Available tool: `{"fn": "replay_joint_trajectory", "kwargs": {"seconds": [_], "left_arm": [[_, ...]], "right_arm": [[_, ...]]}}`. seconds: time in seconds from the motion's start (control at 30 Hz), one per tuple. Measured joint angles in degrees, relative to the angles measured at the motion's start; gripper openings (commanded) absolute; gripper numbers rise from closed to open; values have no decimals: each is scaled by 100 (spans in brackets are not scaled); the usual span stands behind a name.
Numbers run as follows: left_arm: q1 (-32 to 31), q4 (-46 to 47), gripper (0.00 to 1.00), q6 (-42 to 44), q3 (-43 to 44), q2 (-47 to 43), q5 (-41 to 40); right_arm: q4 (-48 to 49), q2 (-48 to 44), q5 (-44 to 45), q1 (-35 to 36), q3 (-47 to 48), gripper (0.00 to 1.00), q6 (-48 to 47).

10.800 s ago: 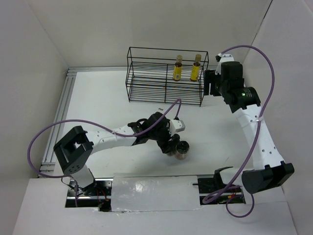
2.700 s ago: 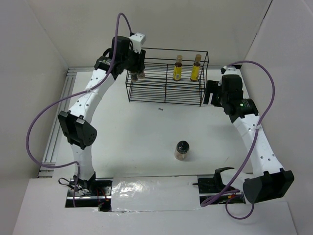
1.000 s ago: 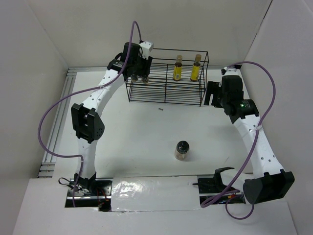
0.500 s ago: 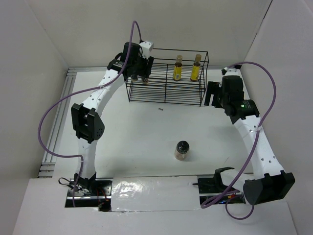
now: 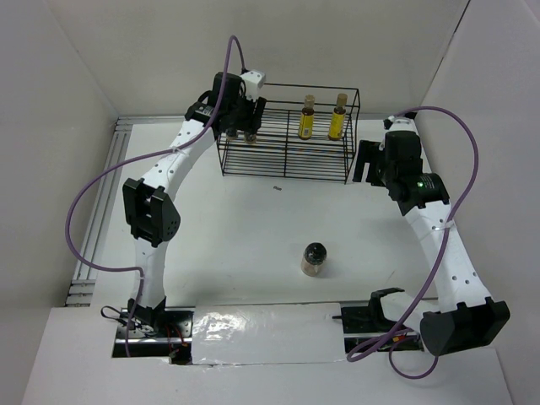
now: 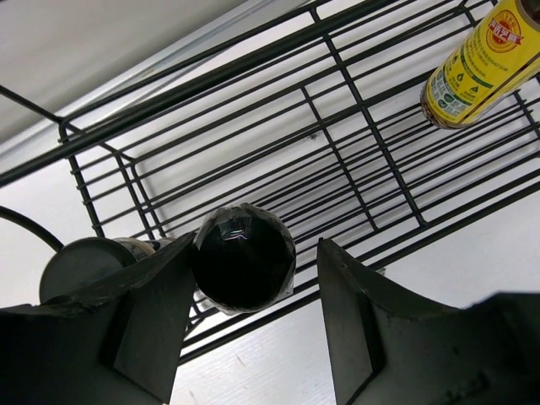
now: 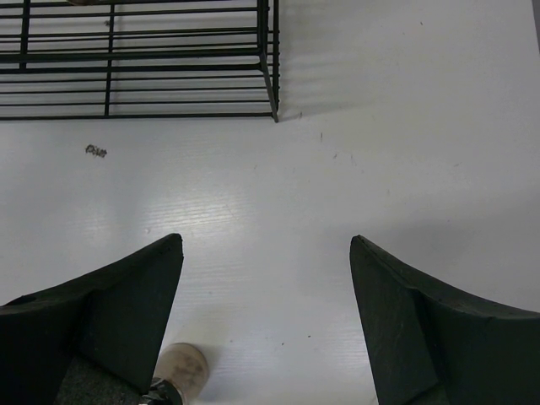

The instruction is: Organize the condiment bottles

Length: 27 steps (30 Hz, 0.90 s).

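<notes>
**Left jaws loose around a jar in the rack; last jar waits mid-table**

My left gripper (image 5: 245, 133) is down inside the left end of the rack (image 5: 287, 177). Its jaws stand apart, with a dark-lidded jar (image 6: 245, 257) between them. In the left wrist view there is a clear gap between the lid and the right finger. The left finger is just beside the lid or barely touching it, so I read this as open jaws, not a grip. The jar stands upright on the rack floor, its lid facing the camera. A second jar (image 6: 84, 266) is just beside it on the left, partly hidden behind the left finger. The yellow bottles (image 5: 307, 122) (image 5: 338, 118) stand upright in the right half of the rack, well apart from my fingers.

My right gripper (image 7: 266, 245) hangs wide open over the bare table (image 5: 211, 219), just off the rack's right end, with nothing between its fingers.

One table jar (image 5: 313, 259) is left outside the rack. It stands upright, long axis vertical, near the middle of the table on the arms' side of the rack.

As I judge it, the left jaws should lift straight up along the jar's axis, because a sideways pull could knock either jar over. For the table jar, the right gripper looks nearer than the left. That jar lies toward the arm bases and a little to the left of the right jaws. I would come at it from above or level with its side, closing across its width.
</notes>
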Motion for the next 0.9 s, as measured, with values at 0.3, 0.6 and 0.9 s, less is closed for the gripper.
{"fn": "replay_joint_trajectory", "kwargs": {"seconds": [0.3, 0.6, 0.9], "left_arm": [[-2, 271, 74, 376, 0, 0, -33], [-2, 398, 96, 448, 9, 0, -46], [-55, 656, 99, 433, 55, -157, 396]], "right_arm": [[-4, -2, -118, 0, 0, 87, -9], [-28, 7, -243, 0, 0, 87, -74], [-28, 31, -330, 0, -2, 87, -85]]}}
